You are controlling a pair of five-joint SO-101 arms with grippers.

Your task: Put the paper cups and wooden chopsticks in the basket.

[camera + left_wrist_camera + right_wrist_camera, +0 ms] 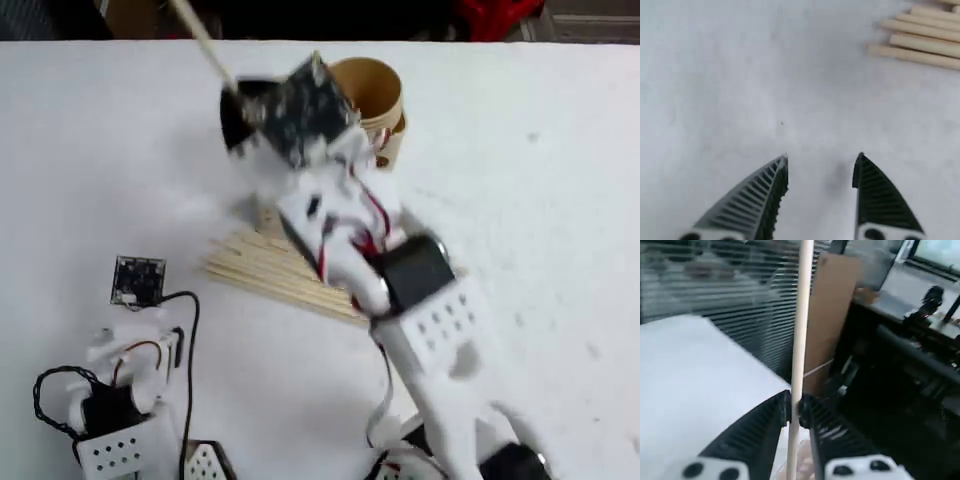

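Chopstick (pixel 801 340) pinched tight in right gripper (pixel 796 410), held above table (pixel 520 200), likely for carrying to a basket. Chopstick pile (pixel 275 270) lies under that arm; paper cups (pixel 375 95) just beyond. Left gripper (pixel 822 162) parted, empty, near pile's ends.

Pale round wooden chopsticks (pixel 920 42) are looking smooth and matt; the white counter (pixel 740 75) is appearing matt; the tan paper cups (pixel 375 90) are looking dull.
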